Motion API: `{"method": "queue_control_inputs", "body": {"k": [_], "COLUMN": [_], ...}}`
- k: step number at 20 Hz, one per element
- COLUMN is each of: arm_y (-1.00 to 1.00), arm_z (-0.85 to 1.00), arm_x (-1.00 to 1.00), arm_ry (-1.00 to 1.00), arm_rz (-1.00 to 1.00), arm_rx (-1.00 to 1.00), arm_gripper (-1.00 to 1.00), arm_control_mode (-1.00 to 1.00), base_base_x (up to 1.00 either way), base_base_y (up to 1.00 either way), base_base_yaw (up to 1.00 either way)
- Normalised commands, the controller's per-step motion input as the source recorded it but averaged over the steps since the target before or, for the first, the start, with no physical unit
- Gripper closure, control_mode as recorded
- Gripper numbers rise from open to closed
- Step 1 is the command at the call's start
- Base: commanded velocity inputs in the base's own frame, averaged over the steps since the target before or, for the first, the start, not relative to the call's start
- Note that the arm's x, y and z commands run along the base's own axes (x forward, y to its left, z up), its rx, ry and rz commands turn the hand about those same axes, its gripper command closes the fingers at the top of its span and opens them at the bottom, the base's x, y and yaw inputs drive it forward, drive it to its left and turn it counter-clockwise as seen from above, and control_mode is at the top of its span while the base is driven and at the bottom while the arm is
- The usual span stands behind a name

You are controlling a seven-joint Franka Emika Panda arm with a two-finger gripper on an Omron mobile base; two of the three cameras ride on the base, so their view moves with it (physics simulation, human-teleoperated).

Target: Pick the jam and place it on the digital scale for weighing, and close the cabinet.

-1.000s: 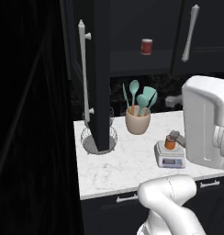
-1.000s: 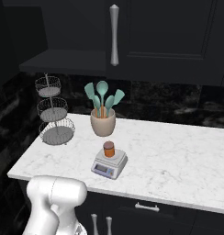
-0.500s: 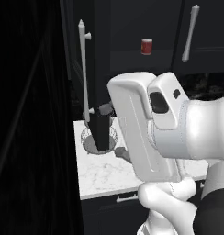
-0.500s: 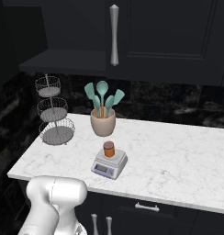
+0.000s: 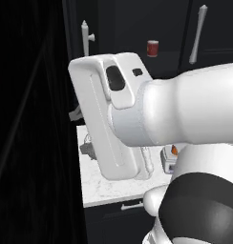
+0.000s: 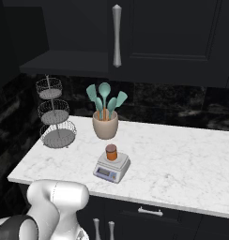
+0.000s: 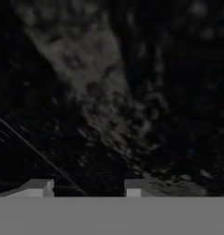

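The small orange cylindrical jam jar stands on the square light-grey digital scale near the white marble table's front edge, so weighing looks done; the tall black cabinet door hangs open; the pincer's state cannot be told.

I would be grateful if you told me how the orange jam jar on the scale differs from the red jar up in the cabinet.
The jam jar is orange with a darker brownish lid; the red jar has a pale lid. The jam jar stands on the digital scale on the counter, while the red jar sits high on a shelf inside the open black cabinet. Both are small upright cylinders.
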Motion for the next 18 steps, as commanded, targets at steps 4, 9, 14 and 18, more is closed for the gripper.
{"method": "queue_control_inputs", "body": {"k": [4, 9, 14, 18], "arm_y": [0.65, 0.4, -0.11, 0.02], "arm_z": [-0.1, -0.47, -0.59, -0.47], "arm_x": [0.95, 1.0, 0.97, 0.97], "arm_ry": [0.0, -0.01, -0.07, -0.08], "arm_rz": [0.0, -0.03, -0.03, -0.01], "arm_rx": [0.0, 0.0, 0.03, 0.07], "arm_gripper": [-1.0, -1.0, -1.0, -1.0], "arm_control_mode": [-1.0, -1.0, -1.0, -1.0], "base_base_x": [0.0, 0.0, 0.0, 0.0], "base_base_y": [0.0, 0.0, 0.0, 0.0], "base_base_yaw": [0.0, 0.0, 0.0, 0.0]}}
